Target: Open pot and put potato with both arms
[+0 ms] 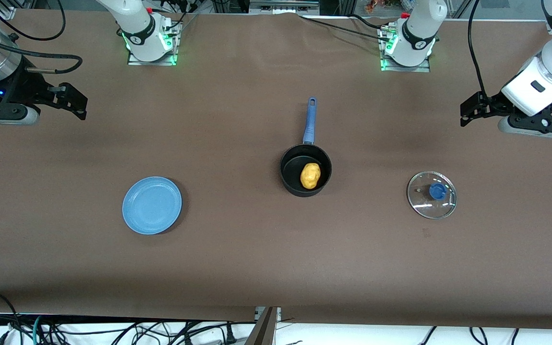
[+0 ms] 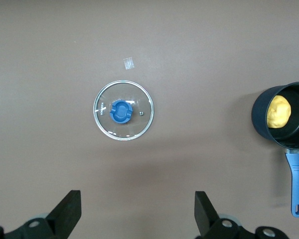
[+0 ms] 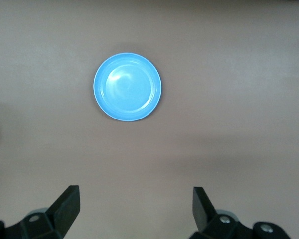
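Note:
The black pot point(image 1: 305, 168) with a blue handle stands open at the table's middle, and the yellow potato point(image 1: 310, 176) lies in it. Both show in the left wrist view, the pot point(image 2: 283, 117) and the potato point(image 2: 279, 111). The glass lid point(image 1: 431, 195) with a blue knob lies flat on the table toward the left arm's end, also in the left wrist view point(image 2: 123, 110). My left gripper point(image 1: 470, 111) is open and empty, raised at that end; it shows in its own view point(image 2: 138, 211). My right gripper point(image 1: 72, 101) is open and empty, raised at the right arm's end point(image 3: 136, 209).
A flat blue plate point(image 1: 152, 205) lies empty toward the right arm's end, nearer the front camera than the pot; it shows in the right wrist view point(image 3: 127, 87). A small scrap point(image 2: 129, 63) lies on the brown cloth near the lid. Cables hang along the table's near edge.

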